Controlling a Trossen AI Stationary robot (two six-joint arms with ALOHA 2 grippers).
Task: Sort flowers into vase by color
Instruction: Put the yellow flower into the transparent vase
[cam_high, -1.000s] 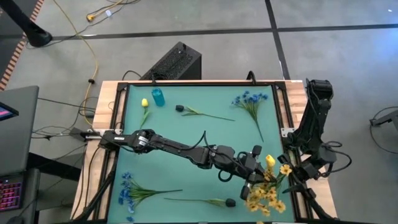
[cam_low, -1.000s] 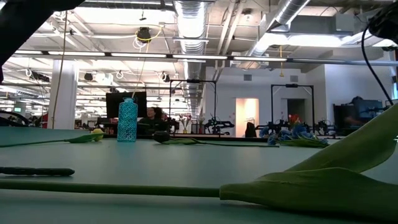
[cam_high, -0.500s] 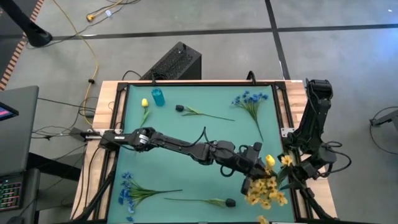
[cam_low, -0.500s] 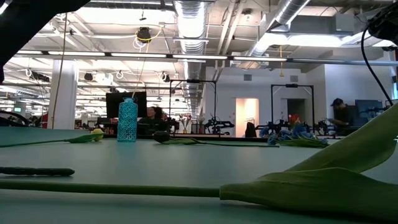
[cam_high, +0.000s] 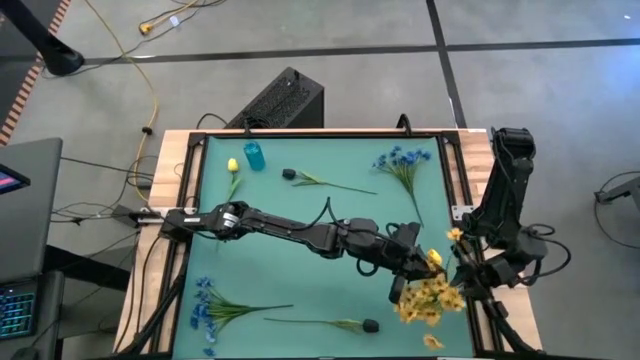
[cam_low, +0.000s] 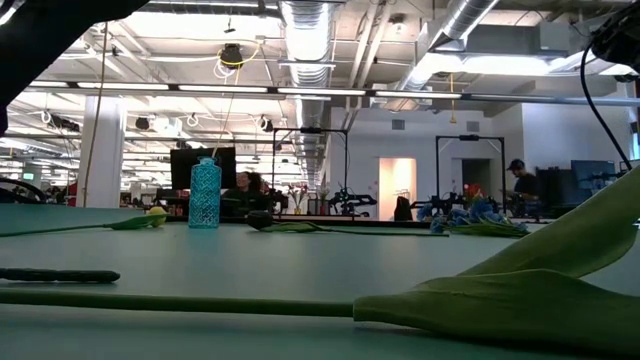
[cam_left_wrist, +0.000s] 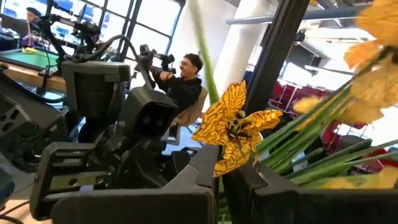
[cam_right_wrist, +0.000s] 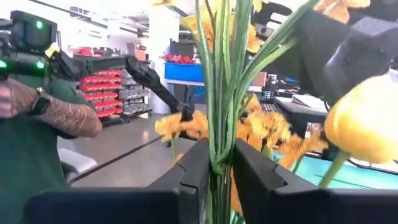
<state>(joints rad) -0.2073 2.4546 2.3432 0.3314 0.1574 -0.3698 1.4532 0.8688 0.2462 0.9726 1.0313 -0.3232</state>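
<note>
Standing by the desk, I saw little sorted yet. At its left end a blue vase stood empty, as far as I could tell, with a single yellow bud lying just beside it. Toward the near left edge lay a blue sprig, and next to that a dark bud on its stem. Another dark bud and a second blue sprig lay along the far side.

The left arm reached right across the desk, its left hand clenched on the stems of the yellow cluster, lifted near the right edge. The right hand had its fingers pressed either side of those same stems, so both hands seemed to grip the bunch, perhaps a handover. A yellow blossom of the bunch hung out by the near right corner.

All the flowers remained to be sorted, I judged. The middle of the desk lay free for carrying the bunch; the right rail stood close to both hands.
</note>
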